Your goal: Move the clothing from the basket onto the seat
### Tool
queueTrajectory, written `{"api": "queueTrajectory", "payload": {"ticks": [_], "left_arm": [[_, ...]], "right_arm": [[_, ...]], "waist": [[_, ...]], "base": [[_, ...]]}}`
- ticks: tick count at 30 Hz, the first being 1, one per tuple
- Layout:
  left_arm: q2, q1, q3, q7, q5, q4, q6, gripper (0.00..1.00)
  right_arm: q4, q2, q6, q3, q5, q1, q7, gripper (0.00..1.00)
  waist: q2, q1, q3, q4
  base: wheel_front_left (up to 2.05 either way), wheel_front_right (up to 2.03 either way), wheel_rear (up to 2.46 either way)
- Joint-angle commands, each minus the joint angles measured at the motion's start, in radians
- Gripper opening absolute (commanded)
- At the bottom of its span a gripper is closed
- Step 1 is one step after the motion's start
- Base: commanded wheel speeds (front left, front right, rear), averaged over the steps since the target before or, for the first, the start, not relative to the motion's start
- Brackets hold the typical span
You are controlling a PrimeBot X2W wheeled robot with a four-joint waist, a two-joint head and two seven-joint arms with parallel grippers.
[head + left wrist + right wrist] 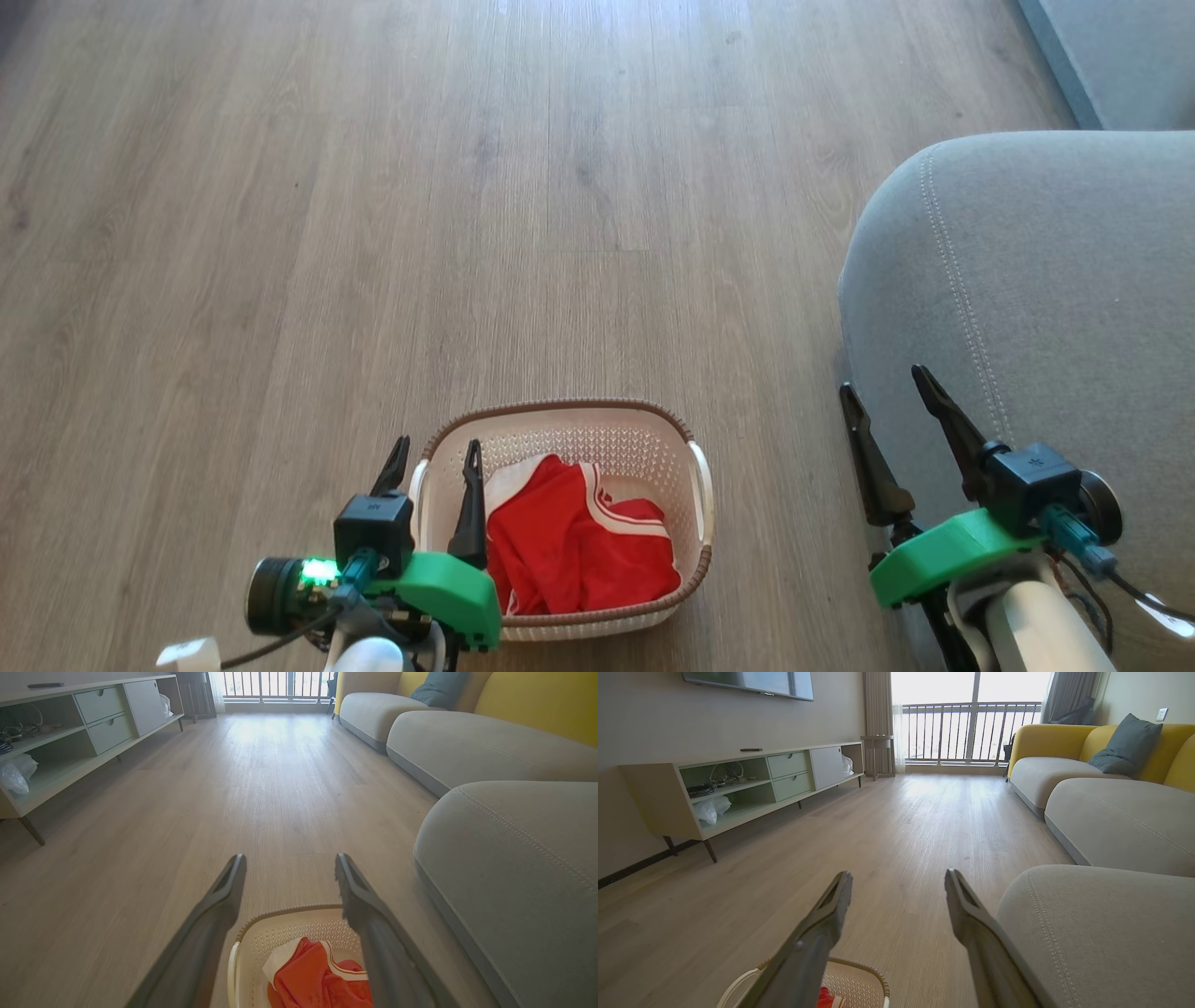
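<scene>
Red clothing [574, 546] with white red-striped trim lies bunched in the cream basket [644, 439] on the wood floor; it also shows in the left wrist view as clothing [317, 977] inside the basket [280, 933]. My left gripper [439, 451] hangs open above the basket's left rim, nothing between its fingers. My right gripper [885, 381] stands open over the left edge of the grey seat [1055, 280], empty. The seat [514, 868] fills the right of the left wrist view. In the right wrist view the basket's rim [859, 970] peeks between the fingers beside the seat [1101, 924].
More grey sofa cushions [1120, 816] with yellow backs run along the right wall. A low pale TV cabinet [738, 788] stands on the left. Open wood floor [467, 205] stretches ahead toward a balcony door [971, 728].
</scene>
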Motion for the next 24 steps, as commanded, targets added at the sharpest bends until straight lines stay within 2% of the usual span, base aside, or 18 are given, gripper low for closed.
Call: {"api": "queueTrajectory", "payload": {"ticks": [1, 17, 24], "left_arm": [[-0.001, -0.046, 0.030, -0.013, 0.005, -0.034, 0.004, 1.00], [-0.001, -0.042, 0.010, -0.013, -0.032, 0.022, -0.018, 1.00], [-0.001, -0.093, -0.045, -0.013, -0.029, 0.145, -0.030, 1.00]], "right_arm": [[-0.036, -0.007, 0.000, 0.023, 0.005, -0.042, -0.010, 1.00], [0.004, -0.015, 0.000, 0.028, 0.003, -0.033, -0.010, 1.00], [0.017, -0.035, 0.000, 0.023, -0.008, -0.066, -0.010, 1.00]], "waist": [[0.0000, 0.0000, -0.001, 0.000], [0.0000, 0.0000, 0.018, -0.004], [0.0000, 0.0000, 0.160, -0.049]], "base": [[0.00, 0.00, 0.00], [0.00, 0.00, 0.00], [0.00, 0.00, 0.00]]}}
